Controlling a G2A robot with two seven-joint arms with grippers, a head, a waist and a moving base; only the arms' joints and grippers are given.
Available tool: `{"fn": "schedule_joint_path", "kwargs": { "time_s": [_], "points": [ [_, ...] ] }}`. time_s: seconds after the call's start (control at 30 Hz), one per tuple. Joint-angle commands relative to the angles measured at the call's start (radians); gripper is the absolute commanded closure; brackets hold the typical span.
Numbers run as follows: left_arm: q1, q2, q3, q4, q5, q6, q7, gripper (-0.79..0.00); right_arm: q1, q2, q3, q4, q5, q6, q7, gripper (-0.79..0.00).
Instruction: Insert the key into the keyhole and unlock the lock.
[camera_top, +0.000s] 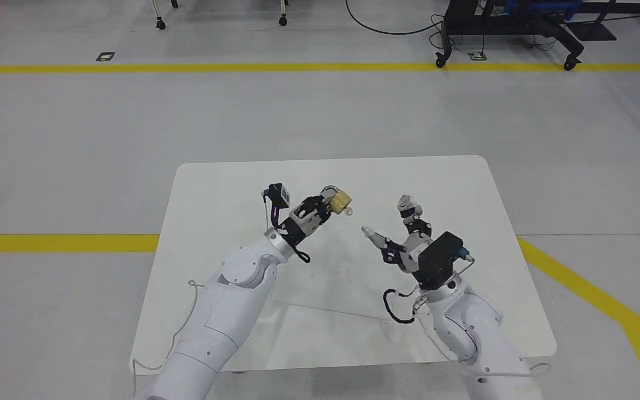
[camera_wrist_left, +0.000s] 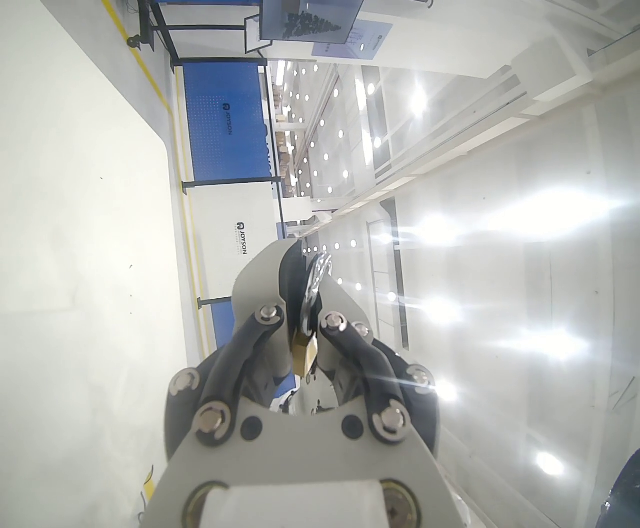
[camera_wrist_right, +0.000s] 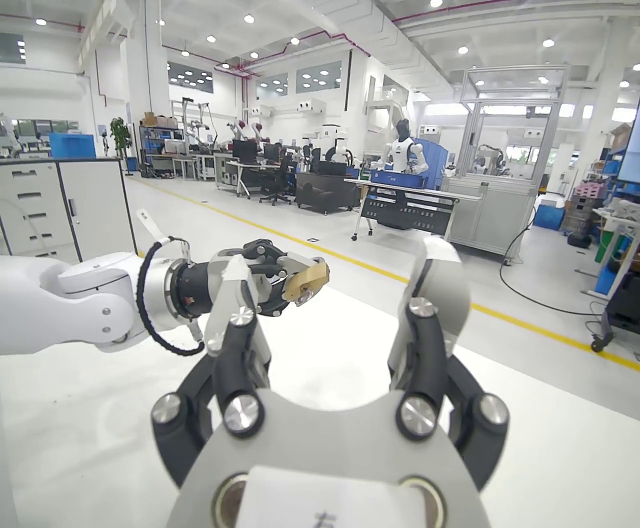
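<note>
A brass padlock (camera_top: 341, 203) is held above the white table (camera_top: 230, 200) with my left gripper (camera_top: 322, 210) shut on it. In the left wrist view its brass body (camera_wrist_left: 304, 352) sits between the fingers, and a silver metal part (camera_wrist_left: 318, 277) shows at the fingertips; I cannot tell if that part is the key or the shackle. My right gripper (camera_top: 388, 220) hovers a short way to the right of the lock, open and empty. From the right wrist view the open gripper (camera_wrist_right: 337, 265) faces the padlock (camera_wrist_right: 309, 281) in the left gripper (camera_wrist_right: 285, 272).
The table's far edge (camera_top: 330, 160) lies close behind both grippers. A black cable loop (camera_top: 396, 305) hangs by the right arm. Yellow floor lines (camera_top: 80, 243) run beside the table.
</note>
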Motion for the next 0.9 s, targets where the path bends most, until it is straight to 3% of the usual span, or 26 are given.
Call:
{"fn": "schedule_joint_path", "kwargs": {
  "time_s": [0.0, 0.13, 0.23, 0.3, 0.43, 0.47, 0.67, 0.87],
  "points": [
    [0.000, 0.000, 0.000, 0.000, 0.000, 0.000, -0.001, 0.000, 0.000, 0.000, 0.000, 0.000, 0.004, 0.000, -0.001, -0.785],
    [0.002, 0.000, 0.000, -0.002, 0.002, 0.002, 0.003, 0.000, 0.003, 0.002, 0.002, -0.002, -0.029, 0.005, 0.014, -0.785],
    [0.025, 0.003, 0.001, -0.036, 0.022, 0.029, 0.018, 0.000, 0.023, 0.014, 0.001, 0.004, -0.256, 0.013, 0.063, -0.785],
    [0.035, 0.005, -0.001, -0.051, 0.020, 0.064, 0.011, 0.000, 0.037, 0.023, -0.004, 0.001, -0.379, -0.042, 0.082, -0.520],
    [0.040, 0.008, -0.001, -0.061, 0.024, 0.134, 0.002, 0.000, 0.038, 0.041, -0.009, -0.042, -0.668, -0.015, 0.096, -0.440],
    [0.040, 0.009, 0.001, -0.065, 0.021, 0.148, -0.004, 0.000, 0.034, 0.044, -0.012, -0.053, -0.728, 0.012, 0.103, -0.385],
    [0.044, 0.011, 0.003, -0.072, 0.026, 0.197, -0.010, 0.000, 0.025, 0.050, -0.075, -0.067, -0.999, 0.107, 0.148, -0.342],
    [0.042, 0.011, 0.004, -0.071, 0.030, 0.210, -0.010, 0.000, 0.031, 0.047, -0.121, -0.062, -1.058, 0.144, 0.149, -0.339]
  ]
}}
